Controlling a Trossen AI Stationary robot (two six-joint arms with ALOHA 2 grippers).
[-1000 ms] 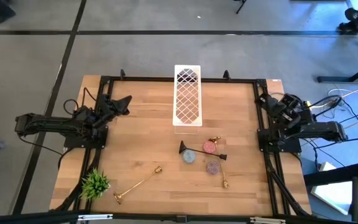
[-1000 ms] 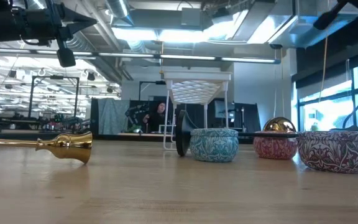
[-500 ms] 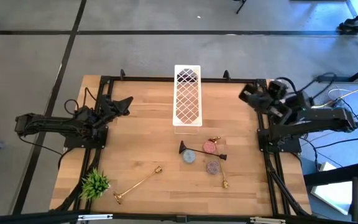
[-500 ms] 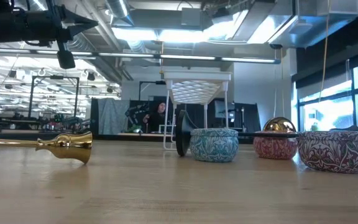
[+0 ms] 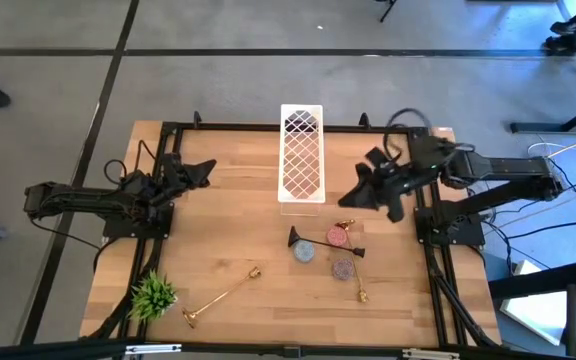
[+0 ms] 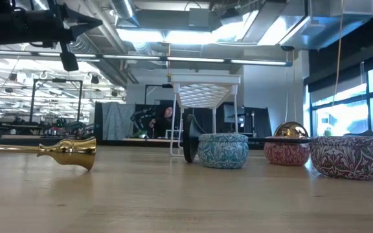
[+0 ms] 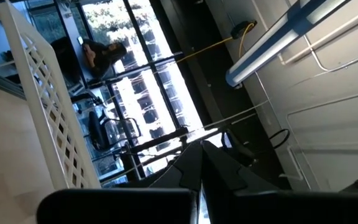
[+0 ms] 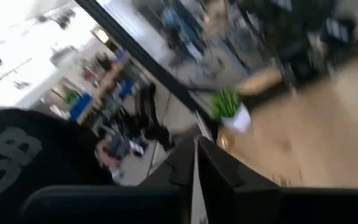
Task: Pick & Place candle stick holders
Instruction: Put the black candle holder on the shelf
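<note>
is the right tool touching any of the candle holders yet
Apart. The high view shows the right tool hanging over bare wood beside the white lattice rack, with a clear gap to the nearest gold candle holder by the tins.

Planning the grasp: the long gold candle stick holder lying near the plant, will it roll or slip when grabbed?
The gold candle stick holder lies on its side, so a nudge would probably swing it around its flared base. The polished, thin stem looks slippery for a pinch. It looks rigid, likely metal, and should not flex.
</note>
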